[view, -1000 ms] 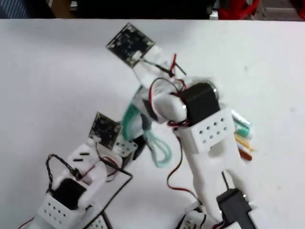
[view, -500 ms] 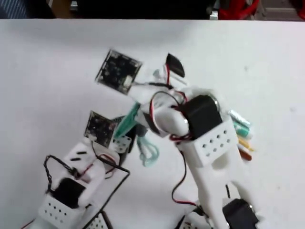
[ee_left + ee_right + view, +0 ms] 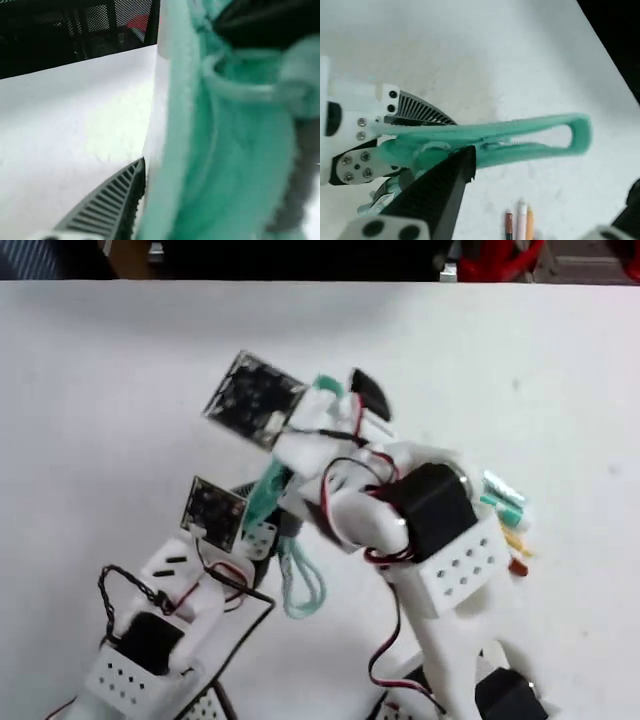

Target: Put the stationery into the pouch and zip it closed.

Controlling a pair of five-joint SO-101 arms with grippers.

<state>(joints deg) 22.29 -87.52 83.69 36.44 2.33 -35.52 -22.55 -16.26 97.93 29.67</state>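
**High view.** The left gripper [image 3: 275, 530] and the right gripper [image 3: 342, 398] meet over the middle of the white table [image 3: 120, 360]. The teal fabric pouch [image 3: 268, 492] hangs between them, with one loop of it lying toward the near edge. The slim pens and pencils in teal, yellow and orange [image 3: 506, 512] lie on the table well apart from the pouch, partly behind the right arm. Judgement: the step in hand is getting the pouch mouth open; loading has not begun, and zipping comes last.

**Left wrist view.** The pouch [image 3: 220, 150] sits close against the camera; one ribbed grey finger [image 3: 117, 202] of the left gripper lies just beside the pouch edge.

**Right wrist view.** The left gripper [image 3: 375, 145] is closed on one end of the pouch [image 3: 520, 127], with the fabric pinched between its ribbed finger [image 3: 417, 112] and the opposing one. From that grip the pouch runs out as two lips with a gap between them; the far end is free. The right gripper [image 3: 462, 162] sits at one lip, about mid-length; whether it has hold of that lip cannot be told. Three of the pens and pencils [image 3: 520, 225] lie on the table outside the pouch.

Judgement: the next move calls for the left gripper to hold its end steady while the lips are spread. The right arm must then be free to fetch the pens, so the mouth has to remain open without it.
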